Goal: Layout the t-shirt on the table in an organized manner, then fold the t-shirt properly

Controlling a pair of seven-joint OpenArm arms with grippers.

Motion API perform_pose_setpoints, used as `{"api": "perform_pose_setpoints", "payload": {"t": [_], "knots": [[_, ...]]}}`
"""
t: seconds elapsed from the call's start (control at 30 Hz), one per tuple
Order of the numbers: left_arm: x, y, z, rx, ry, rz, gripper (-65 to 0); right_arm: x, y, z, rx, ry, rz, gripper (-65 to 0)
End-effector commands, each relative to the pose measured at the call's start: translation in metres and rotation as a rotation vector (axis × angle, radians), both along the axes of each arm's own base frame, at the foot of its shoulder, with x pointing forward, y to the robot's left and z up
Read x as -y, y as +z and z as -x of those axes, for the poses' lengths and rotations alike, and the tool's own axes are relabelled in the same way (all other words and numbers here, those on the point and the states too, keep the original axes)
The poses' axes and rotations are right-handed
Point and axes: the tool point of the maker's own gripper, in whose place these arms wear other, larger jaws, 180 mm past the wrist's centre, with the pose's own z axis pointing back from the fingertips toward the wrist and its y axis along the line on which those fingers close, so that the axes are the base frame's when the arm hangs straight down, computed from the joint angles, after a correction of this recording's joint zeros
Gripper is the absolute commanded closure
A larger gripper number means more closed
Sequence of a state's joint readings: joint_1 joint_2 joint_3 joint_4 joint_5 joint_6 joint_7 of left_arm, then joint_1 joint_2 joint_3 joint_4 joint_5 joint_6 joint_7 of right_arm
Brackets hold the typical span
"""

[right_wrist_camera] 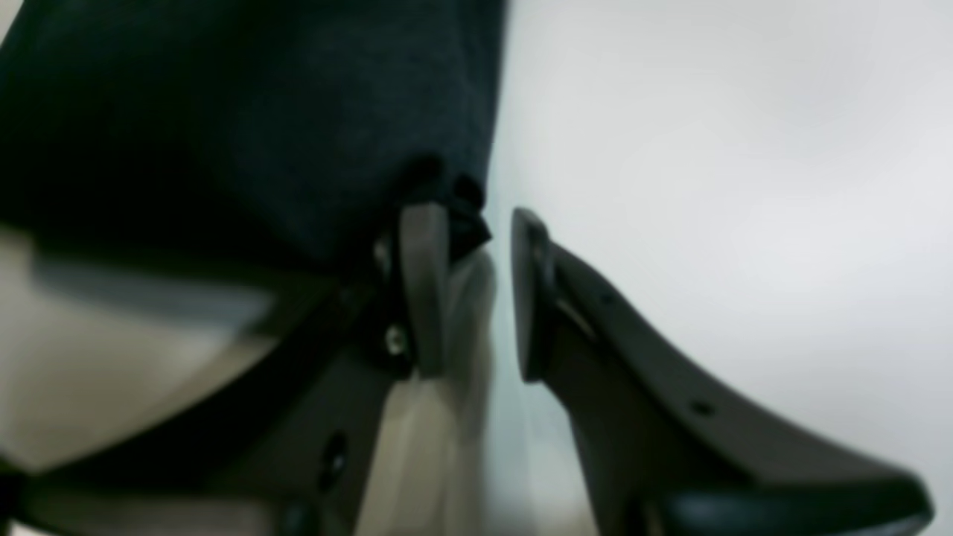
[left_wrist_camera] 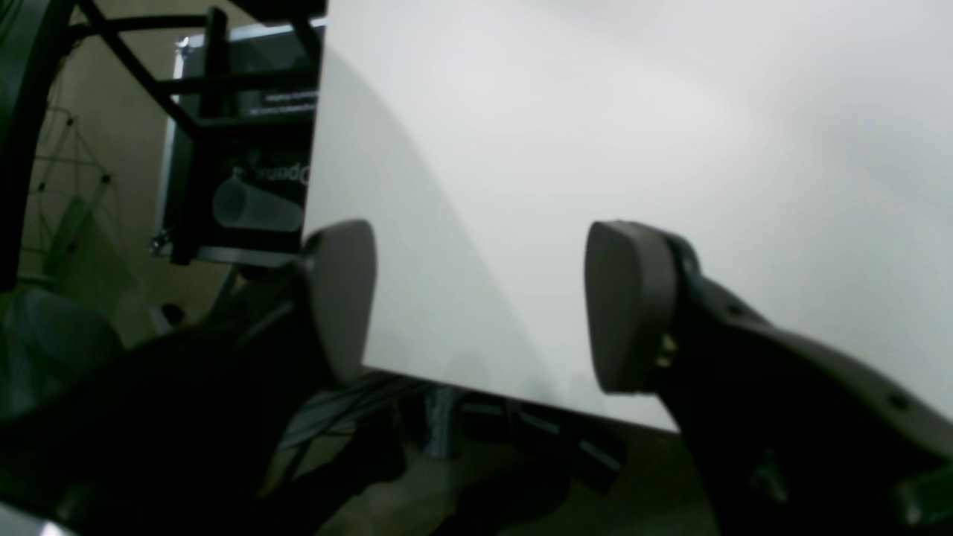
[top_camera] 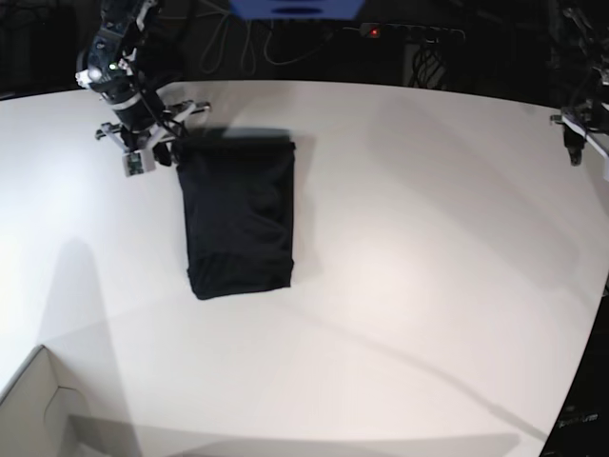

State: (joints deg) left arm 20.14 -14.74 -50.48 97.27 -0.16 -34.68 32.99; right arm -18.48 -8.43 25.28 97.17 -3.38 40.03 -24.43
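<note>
We saw the folded plain black t-shirt (top_camera: 239, 215) on the white table (top_camera: 409, 267), cardboard box (top_camera: 33, 409) at its corner. Right gripper (right_wrist_camera: 476, 246) stood slightly parted at the shirt's corner; left gripper (left_wrist_camera: 476, 305) spread wide, empty.

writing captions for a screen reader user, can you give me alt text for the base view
A black t-shirt lies folded into a narrow rectangle on the left part of a large white table. The right gripper sits at the shirt's top left corner, and the left gripper hangs at the table's far right edge, away from the shirt.
</note>
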Motion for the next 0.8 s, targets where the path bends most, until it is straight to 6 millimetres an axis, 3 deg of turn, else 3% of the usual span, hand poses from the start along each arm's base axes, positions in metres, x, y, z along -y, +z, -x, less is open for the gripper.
{"api": "perform_pose_setpoints", "payload": {"t": [0.0, 0.23, 0.4, 0.5, 0.57, 0.7, 0.77], "knots": [[-0.011, 0.015, -0.003, 0.035, 0.007, -0.034, -42.6, -0.002, 0.012, -0.009, 0.053, 0.001, -0.010, -13.3], [-0.022, 0.020, 0.006, 0.044, 0.051, -0.044, -42.6, 0.000, 0.011, -0.008, 0.049, -0.007, -0.011, -13.3], [-0.012, 0.002, 0.028, -0.005, 0.047, 0.004, -41.2, 0.044, 0.013, 0.004, 0.040, -0.121, 0.040, -13.3], [0.000, -0.011, 0.047, -0.021, 0.056, 0.077, -30.6, 0.084, 0.020, 0.021, 0.033, -0.225, 0.100, -13.2], [0.009, -0.021, 0.062, -0.035, 0.068, 0.131, -19.0, 0.115, 0.028, 0.041, 0.029, -0.315, 0.152, -12.0], [0.026, -0.038, 0.089, -0.067, 0.097, 0.212, -1.3, 0.177, 0.060, 0.081, 0.075, -0.513, 0.228, -3.7], [0.039, -0.056, 0.102, -0.118, 0.099, 0.254, 0.0, 0.196, 0.064, 0.106, 0.074, -0.596, 0.231, 0.0]]}}
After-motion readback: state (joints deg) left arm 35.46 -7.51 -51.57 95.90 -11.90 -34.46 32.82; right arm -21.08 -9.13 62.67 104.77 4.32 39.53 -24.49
